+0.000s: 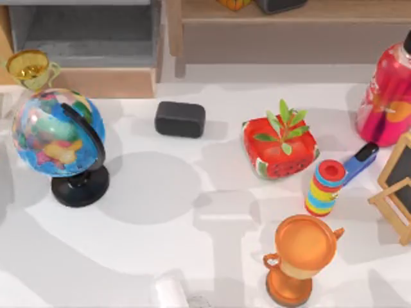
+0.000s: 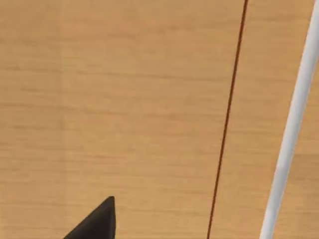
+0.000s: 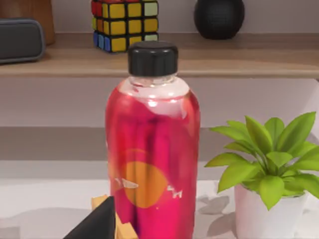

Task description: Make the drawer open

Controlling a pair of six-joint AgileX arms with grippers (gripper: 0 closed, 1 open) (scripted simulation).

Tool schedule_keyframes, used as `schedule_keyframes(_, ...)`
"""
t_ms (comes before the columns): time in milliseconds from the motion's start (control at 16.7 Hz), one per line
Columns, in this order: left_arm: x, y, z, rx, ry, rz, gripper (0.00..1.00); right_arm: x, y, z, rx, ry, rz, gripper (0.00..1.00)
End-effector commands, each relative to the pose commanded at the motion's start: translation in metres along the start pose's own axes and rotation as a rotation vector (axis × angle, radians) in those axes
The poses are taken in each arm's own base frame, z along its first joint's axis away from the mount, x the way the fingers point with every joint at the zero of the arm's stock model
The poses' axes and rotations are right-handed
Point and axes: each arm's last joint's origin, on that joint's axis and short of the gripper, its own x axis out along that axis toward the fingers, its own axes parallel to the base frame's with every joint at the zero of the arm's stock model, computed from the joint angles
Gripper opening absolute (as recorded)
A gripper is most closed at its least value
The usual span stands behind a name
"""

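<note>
The drawer (image 1: 96, 82) is at the table's back left, a wide shallow box with a plain light-wood front panel. Its grey inside (image 1: 83, 38) lies exposed behind the panel. In the left wrist view, a dark tip of my left gripper (image 2: 94, 221) hangs very close over a light-wood surface (image 2: 124, 99) with a thin dark seam and a white bar beside it. I cannot tell which wooden part that is. A dark tip of my right gripper (image 3: 97, 221) points at a pink bottle (image 3: 152, 149), far from the drawer.
A globe (image 1: 58, 135) and a gold cup (image 1: 29, 67) stand just in front of the drawer. A black box (image 1: 180, 119), red planter (image 1: 279, 147), striped cylinder (image 1: 324, 187), orange trophy (image 1: 300, 256) and easel (image 1: 398, 186) crowd the middle and right. A long shelf (image 1: 289, 25) runs along the back.
</note>
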Motion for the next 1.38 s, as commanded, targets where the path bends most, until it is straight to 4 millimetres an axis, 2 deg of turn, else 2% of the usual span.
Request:
schedule_keyframes(180, 0.002, -0.005, -0.013, 0.068, -0.018, 0.03, 1.0, 0.0, 0.0, 0.0, 0.0, 0.0, 0.0, 1.0)
schedule_keyframes(480, 0.003, -0.005, -0.011, 0.066, -0.02, 0.028, 1.0, 0.0, 0.0, 0.0, 0.0, 0.0, 0.0, 1.0)
schedule_keyframes(840, 0.025, -0.004, -0.013, 0.068, -0.018, 0.031, 1.0, 0.0, 0.0, 0.0, 0.0, 0.0, 0.0, 1.0)
schedule_keyframes(1080, 0.027, -0.004, -0.013, 0.068, -0.018, 0.03, 1.0, 0.0, 0.0, 0.0, 0.0, 0.0, 0.0, 1.0)
schedule_keyframes(1380, 0.027, -0.004, -0.013, 0.068, -0.018, 0.03, 0.62, 0.0, 0.0, 0.0, 0.0, 0.0, 0.0, 1.0)
